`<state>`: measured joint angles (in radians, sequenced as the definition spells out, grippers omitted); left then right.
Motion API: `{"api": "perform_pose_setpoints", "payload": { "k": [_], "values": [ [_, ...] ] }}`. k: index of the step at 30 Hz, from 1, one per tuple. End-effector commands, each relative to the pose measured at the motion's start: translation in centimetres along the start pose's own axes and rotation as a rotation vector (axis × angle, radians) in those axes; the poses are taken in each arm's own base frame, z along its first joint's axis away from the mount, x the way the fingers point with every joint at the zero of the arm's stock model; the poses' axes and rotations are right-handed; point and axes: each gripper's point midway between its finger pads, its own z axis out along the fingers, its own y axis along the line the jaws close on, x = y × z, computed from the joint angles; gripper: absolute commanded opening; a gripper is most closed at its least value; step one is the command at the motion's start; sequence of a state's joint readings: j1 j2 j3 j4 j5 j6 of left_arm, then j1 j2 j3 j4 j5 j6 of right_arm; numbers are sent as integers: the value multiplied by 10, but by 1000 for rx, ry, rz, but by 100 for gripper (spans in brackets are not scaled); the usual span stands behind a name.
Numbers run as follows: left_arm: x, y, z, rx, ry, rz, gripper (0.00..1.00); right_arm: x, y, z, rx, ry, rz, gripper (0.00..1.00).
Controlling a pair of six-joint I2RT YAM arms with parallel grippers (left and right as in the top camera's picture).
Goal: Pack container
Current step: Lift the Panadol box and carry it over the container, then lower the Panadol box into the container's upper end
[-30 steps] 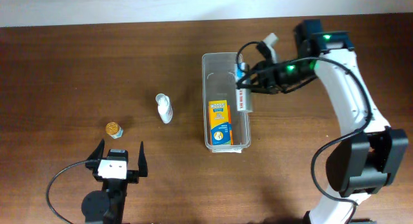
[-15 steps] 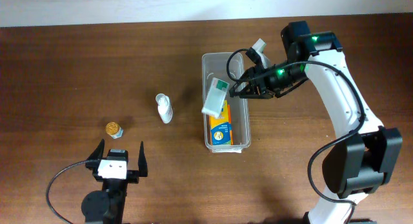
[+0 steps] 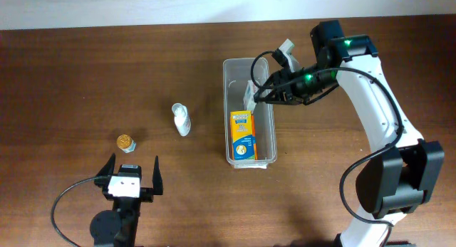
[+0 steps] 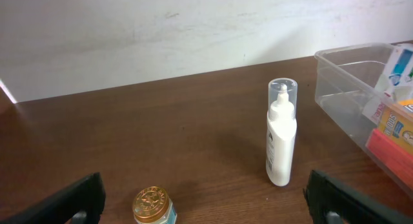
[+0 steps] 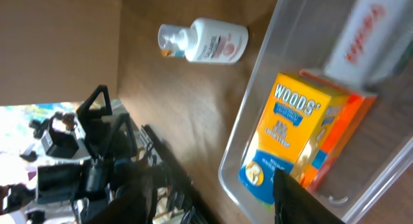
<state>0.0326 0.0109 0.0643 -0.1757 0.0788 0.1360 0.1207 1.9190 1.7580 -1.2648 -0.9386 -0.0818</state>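
Note:
The clear plastic container (image 3: 246,61) stands lengthwise at the table's middle. It holds a yellow and orange WOODS' carton (image 3: 243,134) in its near half. A white box with red lettering (image 3: 249,95) leans inside its far half. My right gripper (image 3: 262,92) hovers open over the container's right wall, just beside the white box. In the right wrist view the carton (image 5: 284,133) and the white box (image 5: 361,37) lie in the container (image 5: 258,75) beyond the open gripper (image 5: 213,198). My left gripper (image 3: 132,174) is open and empty near the front edge.
A white pump bottle (image 3: 182,119) lies left of the container and stands ahead in the left wrist view (image 4: 282,133). A small gold-lidded jar (image 3: 126,142) sits further left, close in front of the left gripper (image 4: 206,211). The container's end (image 4: 348,53) shows at the right.
The right gripper carried the white box from the container's right side over the container and let go. The box now leans inside the container. The left arm has not moved.

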Motion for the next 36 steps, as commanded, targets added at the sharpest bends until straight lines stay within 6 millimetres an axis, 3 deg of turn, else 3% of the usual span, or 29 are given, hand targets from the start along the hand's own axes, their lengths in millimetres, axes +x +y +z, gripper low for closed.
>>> {"api": "perform_pose_setpoints", "payload": {
  "k": [1,9,18,24,27,30,32,36],
  "values": [
    [4,0,1,0,5,15,99,-11,3,-2,6,-32,-4,50],
    [4,0,1,0,5,15,99,-34,2,-4,21,-111,-56,47],
    [4,0,1,0,5,15,99,-45,-29,-8,202,-151,-53,46],
    [4,0,1,0,5,15,99,-87,-64,-28,479,-317,-105,35],
    [4,0,1,0,5,15,99,-113,-65,-38,543,-427,-140,32],
    [4,0,1,0,5,15,99,-133,-66,-44,591,-514,-156,22],
    [4,0,1,0,5,15,100,-138,-76,-43,640,-527,-144,13],
    [4,0,1,0,5,15,99,-135,-101,-17,664,-468,-113,9]
  ]
}}
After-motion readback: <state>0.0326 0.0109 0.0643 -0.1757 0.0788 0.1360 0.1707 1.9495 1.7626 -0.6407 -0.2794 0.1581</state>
